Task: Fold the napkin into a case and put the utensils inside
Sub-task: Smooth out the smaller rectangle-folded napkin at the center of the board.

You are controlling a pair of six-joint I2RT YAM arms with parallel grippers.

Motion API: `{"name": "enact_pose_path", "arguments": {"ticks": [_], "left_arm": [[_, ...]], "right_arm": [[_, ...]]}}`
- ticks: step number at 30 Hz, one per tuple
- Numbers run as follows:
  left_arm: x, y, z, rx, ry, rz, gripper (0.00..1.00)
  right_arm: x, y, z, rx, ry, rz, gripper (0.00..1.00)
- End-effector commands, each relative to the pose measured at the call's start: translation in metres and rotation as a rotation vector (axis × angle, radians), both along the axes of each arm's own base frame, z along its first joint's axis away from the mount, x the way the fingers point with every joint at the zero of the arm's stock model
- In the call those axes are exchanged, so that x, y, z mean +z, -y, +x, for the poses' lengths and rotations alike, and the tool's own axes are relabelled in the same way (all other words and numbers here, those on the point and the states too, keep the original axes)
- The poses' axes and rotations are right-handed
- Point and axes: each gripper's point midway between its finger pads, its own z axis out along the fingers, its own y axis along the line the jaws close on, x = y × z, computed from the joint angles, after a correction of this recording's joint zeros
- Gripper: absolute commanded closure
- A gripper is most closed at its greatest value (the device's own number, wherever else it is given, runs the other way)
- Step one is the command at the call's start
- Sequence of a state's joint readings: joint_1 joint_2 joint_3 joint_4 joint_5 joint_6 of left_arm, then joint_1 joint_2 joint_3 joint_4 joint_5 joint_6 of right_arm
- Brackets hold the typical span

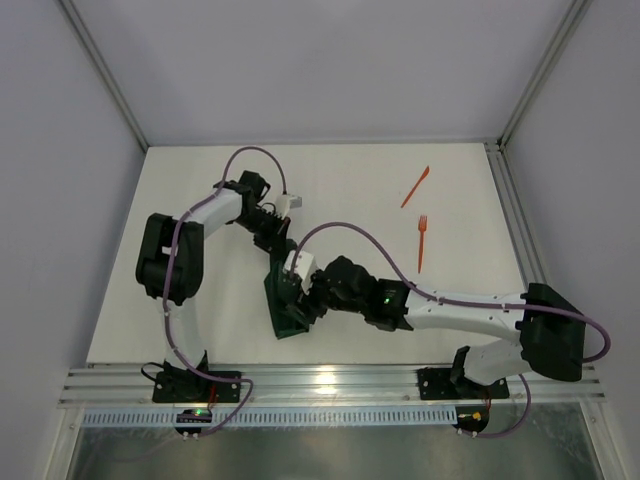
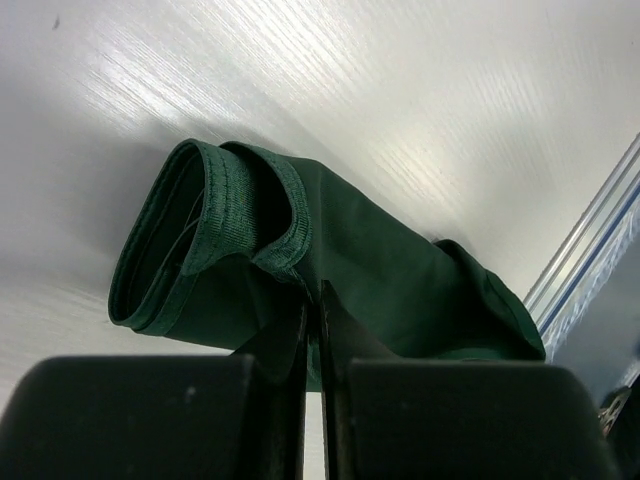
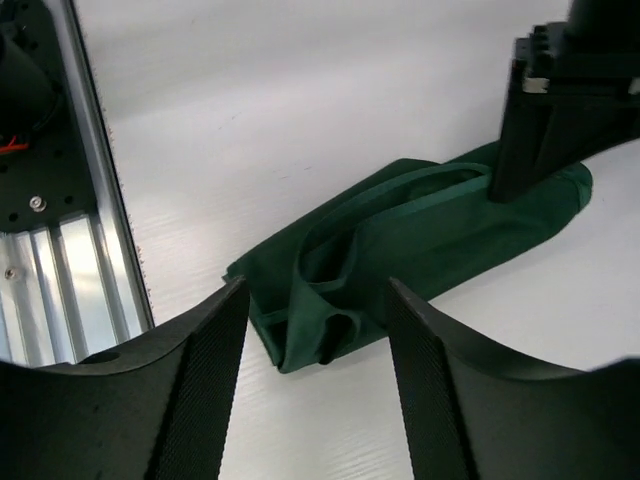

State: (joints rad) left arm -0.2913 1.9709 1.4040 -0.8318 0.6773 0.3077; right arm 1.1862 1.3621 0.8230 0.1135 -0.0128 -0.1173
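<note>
The dark green napkin (image 1: 287,322) lies folded into a narrow layered case (image 3: 420,240) near the table's front middle, its near end open in loose folds. My left gripper (image 1: 275,243) is shut on the hem at the far end of the napkin (image 2: 400,270), with the fingertips pinched together on the cloth (image 2: 315,300). My right gripper (image 3: 316,290) hovers open over the near end, one finger on each side and neither touching the cloth. The left gripper's fingers (image 3: 535,130) show in the right wrist view, standing on the far end. An orange knife (image 1: 415,187) and an orange fork (image 1: 421,243) lie apart at the right.
An aluminium rail (image 1: 320,385) runs along the near table edge, close to the napkin's near end, and shows as rail (image 3: 60,300) in the right wrist view. A frame rail (image 1: 510,220) borders the right side. Grey enclosure walls surround the table.
</note>
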Motion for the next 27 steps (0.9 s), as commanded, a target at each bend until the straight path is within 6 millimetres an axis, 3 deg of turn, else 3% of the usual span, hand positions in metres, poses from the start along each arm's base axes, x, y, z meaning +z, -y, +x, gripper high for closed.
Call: {"name": "enact_pose_path", "arguments": {"ticks": [1, 3, 4, 7, 8, 10, 11, 16, 20, 27], "left_arm": [[0.015, 0.0, -0.014, -0.039, -0.001, -0.046, 1.0], [0.014, -0.001, -0.018, -0.049, -0.007, -0.046, 1.0], [0.012, -0.003, -0.021, -0.05, -0.017, -0.045, 1.0], [0.009, -0.005, -0.022, -0.046, -0.023, -0.055, 1.0], [0.006, -0.006, -0.024, -0.041, -0.034, -0.054, 1.0], [0.005, -0.009, -0.024, -0.033, -0.045, -0.062, 1.0], [0.005, -0.009, -0.025, -0.033, -0.051, -0.07, 1.0], [0.004, -0.015, -0.022, -0.012, -0.059, -0.079, 1.0], [0.006, -0.014, -0.021, 0.003, -0.069, -0.1, 1.0], [0.005, -0.017, -0.024, 0.013, -0.075, -0.107, 1.0]], "right_arm": [[0.013, 0.001, 0.036, -0.124, -0.117, 0.122, 0.42], [0.008, 0.001, 0.053, -0.205, -0.174, 0.159, 0.51], [-0.003, -0.001, 0.064, -0.234, -0.189, 0.139, 0.54], [-0.019, -0.012, 0.073, -0.253, -0.2, 0.087, 0.64], [-0.044, -0.015, 0.074, -0.253, -0.231, 0.03, 0.66], [-0.063, -0.019, 0.073, -0.247, -0.254, -0.013, 0.72], [-0.082, -0.019, 0.072, -0.252, -0.27, -0.053, 0.73], [-0.117, -0.014, 0.057, -0.231, -0.289, -0.122, 0.8], [-0.114, -0.008, 0.048, -0.225, -0.214, -0.157, 0.8], [-0.075, -0.009, 0.025, -0.213, -0.092, -0.137, 0.72]]}}
